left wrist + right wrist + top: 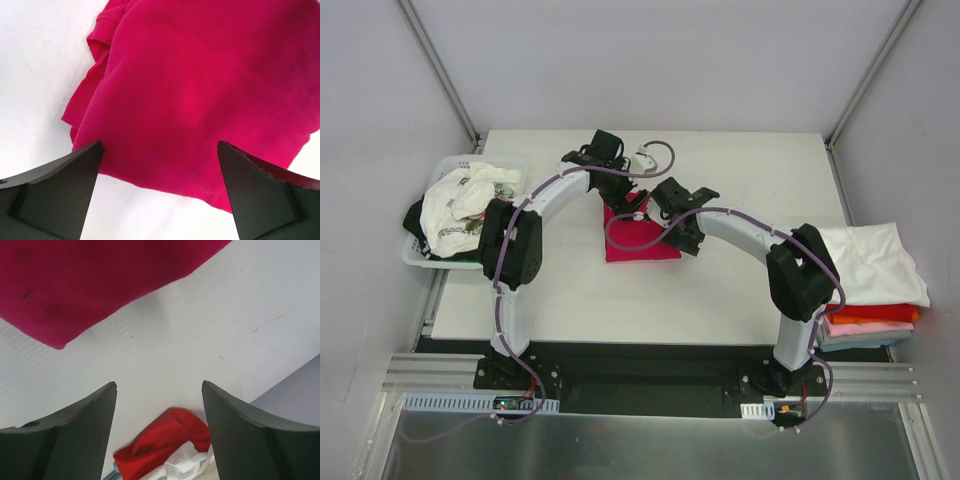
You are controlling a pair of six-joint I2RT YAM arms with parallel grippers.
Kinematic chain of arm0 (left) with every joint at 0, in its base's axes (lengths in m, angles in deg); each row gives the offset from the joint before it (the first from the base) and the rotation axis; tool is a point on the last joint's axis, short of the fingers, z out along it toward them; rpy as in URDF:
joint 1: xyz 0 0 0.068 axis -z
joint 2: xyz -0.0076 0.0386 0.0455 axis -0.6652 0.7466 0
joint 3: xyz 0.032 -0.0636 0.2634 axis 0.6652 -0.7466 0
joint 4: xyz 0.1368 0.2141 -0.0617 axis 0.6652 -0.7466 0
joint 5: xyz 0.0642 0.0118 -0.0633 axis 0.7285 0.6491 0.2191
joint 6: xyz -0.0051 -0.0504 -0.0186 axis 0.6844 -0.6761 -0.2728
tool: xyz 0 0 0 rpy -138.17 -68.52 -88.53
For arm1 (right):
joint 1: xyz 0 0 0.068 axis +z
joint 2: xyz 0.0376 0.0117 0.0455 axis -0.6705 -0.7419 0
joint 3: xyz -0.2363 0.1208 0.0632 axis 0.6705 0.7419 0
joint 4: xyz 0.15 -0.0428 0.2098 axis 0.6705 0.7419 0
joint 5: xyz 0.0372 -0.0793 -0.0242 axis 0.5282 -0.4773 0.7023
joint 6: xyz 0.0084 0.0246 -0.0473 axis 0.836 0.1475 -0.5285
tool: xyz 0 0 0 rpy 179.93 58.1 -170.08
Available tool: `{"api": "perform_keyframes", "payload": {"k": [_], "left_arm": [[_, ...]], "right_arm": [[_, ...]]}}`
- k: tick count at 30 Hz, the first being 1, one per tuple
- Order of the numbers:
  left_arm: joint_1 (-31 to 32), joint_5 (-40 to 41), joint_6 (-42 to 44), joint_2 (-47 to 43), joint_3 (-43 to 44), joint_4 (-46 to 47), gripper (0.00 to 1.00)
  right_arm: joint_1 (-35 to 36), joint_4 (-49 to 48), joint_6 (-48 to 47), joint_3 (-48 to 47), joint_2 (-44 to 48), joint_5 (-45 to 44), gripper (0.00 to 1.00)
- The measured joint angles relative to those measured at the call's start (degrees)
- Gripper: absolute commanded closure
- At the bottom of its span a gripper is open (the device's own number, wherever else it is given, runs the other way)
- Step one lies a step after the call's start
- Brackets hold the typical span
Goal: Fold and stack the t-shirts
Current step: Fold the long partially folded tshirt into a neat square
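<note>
Crimson t-shirt [638,243]: centre of table [720,300], seemingly folded into small square. Left gripper [159,145] spread wide, empty, over shirt's 12 o'clock edge. Right gripper [158,384] parted, empty, beside shirt's 3 o'clock edge. Stack of folded t-shirts [875,280] at 3 o'clock; basket [415,252] at 9 o'clock.

The left arm [545,200] and the right arm [745,230] are raised from their bases and bent inward, so that the wrists are brought near each other at the centre. The left gripper [159,143] is held with jaws spread wide and empty. The right gripper [158,384] is held parted, somewhat narrower, with nothing between its fingers.
</note>
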Motion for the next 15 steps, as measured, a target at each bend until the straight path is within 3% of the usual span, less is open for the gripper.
{"api": "perform_keyframes", "payload": {"k": [15], "left_arm": [[0.00,8.94,-0.02,5.11,0.96,0.00,0.01]], "right_arm": [[0.00,0.66,0.72,0.37,1.51,0.11,0.28]]}}
